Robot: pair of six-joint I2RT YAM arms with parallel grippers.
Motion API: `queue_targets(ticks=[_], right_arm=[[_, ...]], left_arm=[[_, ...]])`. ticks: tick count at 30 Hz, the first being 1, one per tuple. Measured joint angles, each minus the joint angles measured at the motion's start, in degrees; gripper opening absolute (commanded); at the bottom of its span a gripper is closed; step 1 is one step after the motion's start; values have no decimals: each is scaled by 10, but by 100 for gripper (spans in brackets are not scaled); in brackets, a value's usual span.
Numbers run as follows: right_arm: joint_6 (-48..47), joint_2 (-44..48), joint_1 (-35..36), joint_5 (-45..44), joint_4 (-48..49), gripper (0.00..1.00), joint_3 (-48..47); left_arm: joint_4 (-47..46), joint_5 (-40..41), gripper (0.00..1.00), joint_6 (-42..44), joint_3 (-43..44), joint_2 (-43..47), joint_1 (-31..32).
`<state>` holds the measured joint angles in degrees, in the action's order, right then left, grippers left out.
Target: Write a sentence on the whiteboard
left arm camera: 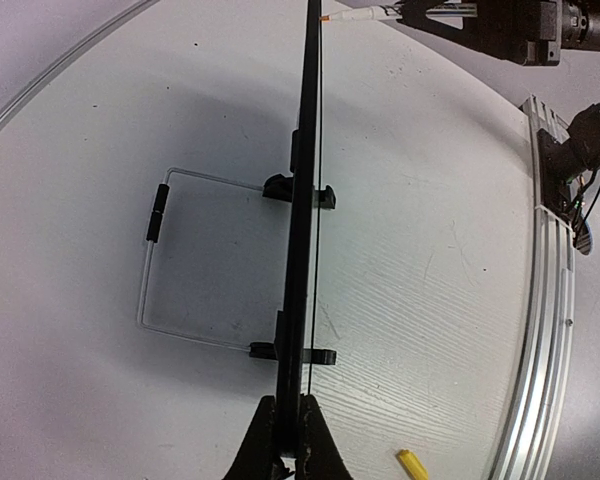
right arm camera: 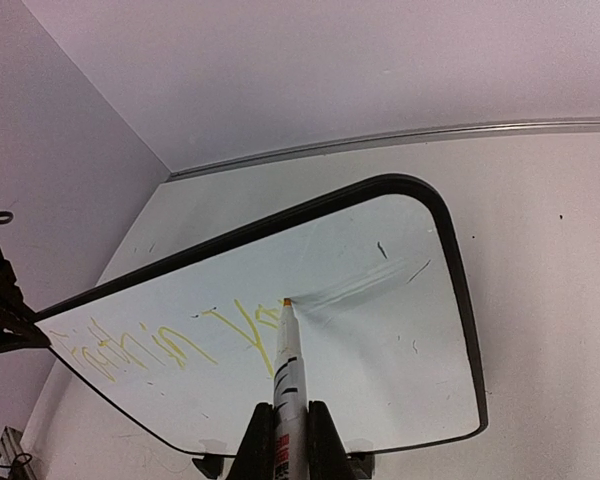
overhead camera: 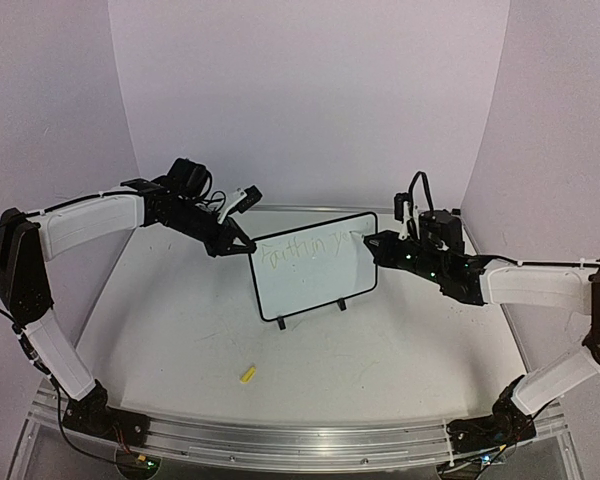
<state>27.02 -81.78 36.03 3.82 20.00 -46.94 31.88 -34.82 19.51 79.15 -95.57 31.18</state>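
Note:
The whiteboard (overhead camera: 315, 268) stands upright on two black clip feet in the middle of the table. Faint yellow-green cursive writing (overhead camera: 302, 247) runs along its upper part; it also shows in the right wrist view (right arm camera: 160, 345). My left gripper (overhead camera: 238, 245) is shut on the board's left edge, seen edge-on in the left wrist view (left arm camera: 302, 250). My right gripper (overhead camera: 378, 243) is shut on a white marker (right arm camera: 287, 375), whose orange tip touches the board face (right arm camera: 380, 330) just right of the last letters.
A yellow marker cap (overhead camera: 247, 375) lies on the table in front of the board, also in the left wrist view (left arm camera: 413, 465). A wire stand outline (left arm camera: 180, 260) lies behind the board. Purple walls enclose the back and sides; a metal rail (overhead camera: 300, 435) runs along the near edge.

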Motion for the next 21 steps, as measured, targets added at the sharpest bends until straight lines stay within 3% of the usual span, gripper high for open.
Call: queue_targets(ticks=[21], right_arm=[[7, -7, 0, -17, -17, 0, 5]], left_arm=[[0, 0, 0, -1, 0, 0, 0]])
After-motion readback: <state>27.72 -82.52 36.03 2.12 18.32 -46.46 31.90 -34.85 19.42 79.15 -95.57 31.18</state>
